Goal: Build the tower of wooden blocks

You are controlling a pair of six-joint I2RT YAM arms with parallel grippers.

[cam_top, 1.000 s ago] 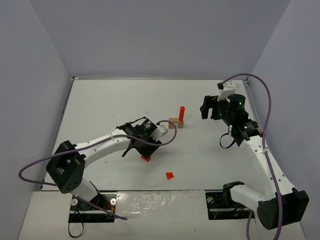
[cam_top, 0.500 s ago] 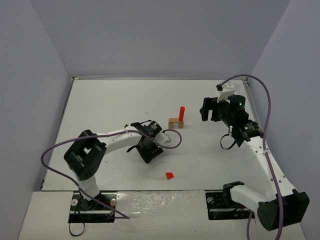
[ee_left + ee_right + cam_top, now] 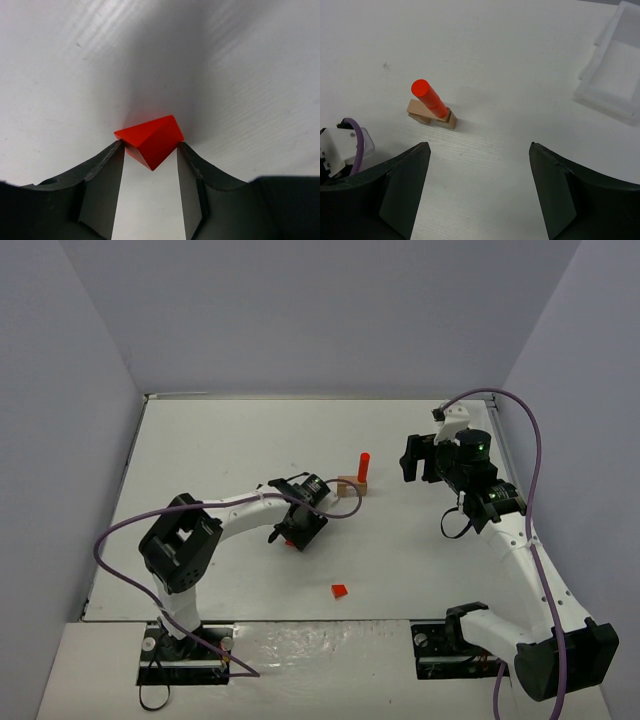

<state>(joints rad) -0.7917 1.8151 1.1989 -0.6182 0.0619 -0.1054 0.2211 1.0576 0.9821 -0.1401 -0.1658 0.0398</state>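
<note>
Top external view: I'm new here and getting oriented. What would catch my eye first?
A red cylinder stands upright on a tan block near the centre. Just left of it, the left gripper grips a red wedge; a second wedge lies loose nearer the viewer.

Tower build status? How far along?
Done: the red cylinder stands upright on the tan block. In hand: the left fingers press both sides of a red wedge that lies on the table, not yet lifted. Left: placing that wedge, then the second red wedge, loose nearer the arm bases. The right fingers hang open, holding nothing.
</note>
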